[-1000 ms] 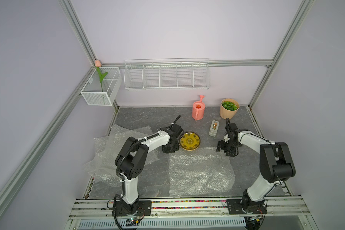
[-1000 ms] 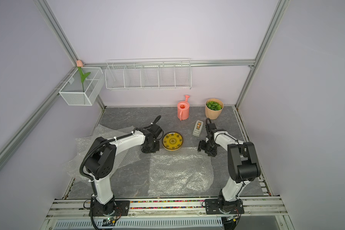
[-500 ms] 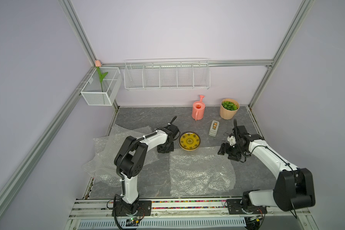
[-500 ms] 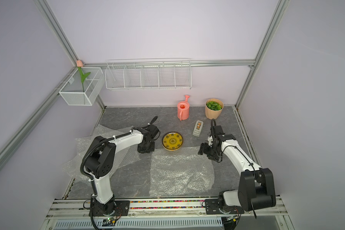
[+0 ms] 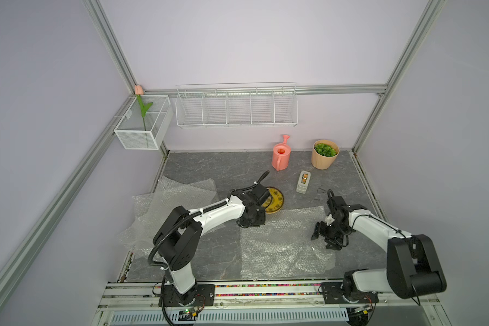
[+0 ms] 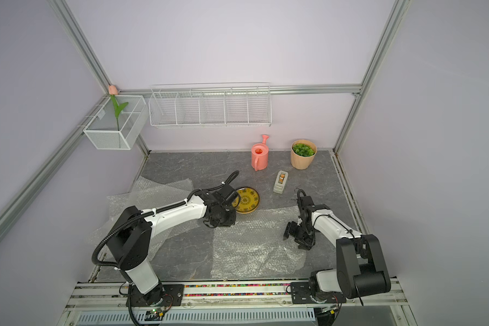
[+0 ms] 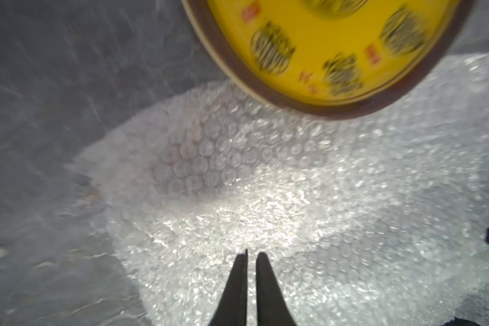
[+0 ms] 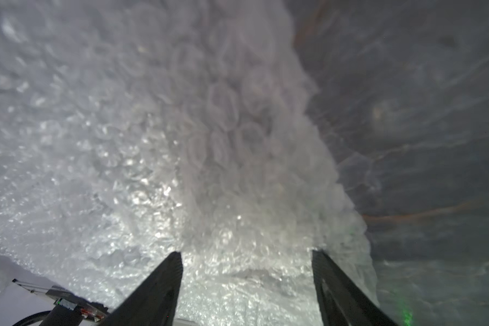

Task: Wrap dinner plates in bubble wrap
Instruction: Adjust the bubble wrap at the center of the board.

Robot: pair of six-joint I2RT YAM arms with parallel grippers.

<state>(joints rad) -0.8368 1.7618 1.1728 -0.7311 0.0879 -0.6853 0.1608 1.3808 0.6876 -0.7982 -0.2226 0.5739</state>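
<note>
A yellow dinner plate (image 5: 275,200) (image 6: 247,200) with a dark pattern lies flat mid-table. Its near rim (image 7: 294,104) meets the far edge of a bubble wrap sheet (image 5: 280,248) (image 6: 251,248) spread in front of it. My left gripper (image 5: 251,224) (image 7: 250,254) is shut and points down at that sheet's far left corner, just beside the plate. I see no wrap pinched between its fingers. My right gripper (image 5: 326,240) (image 8: 247,254) is open and hangs over the sheet's right edge (image 8: 308,141), with nothing between its fingers.
More bubble wrap sheets (image 5: 167,206) lie crumpled at the left under the left arm. A tape dispenser (image 5: 303,182), a pink watering can (image 5: 280,156) and a potted plant (image 5: 324,153) stand at the back right. A wire basket (image 5: 236,105) hangs on the back wall.
The right arm has swung forward from beside the tape dispenser to the sheet's right edge. The left gripper has moved from the plate's left side to the sheet's far left corner.
</note>
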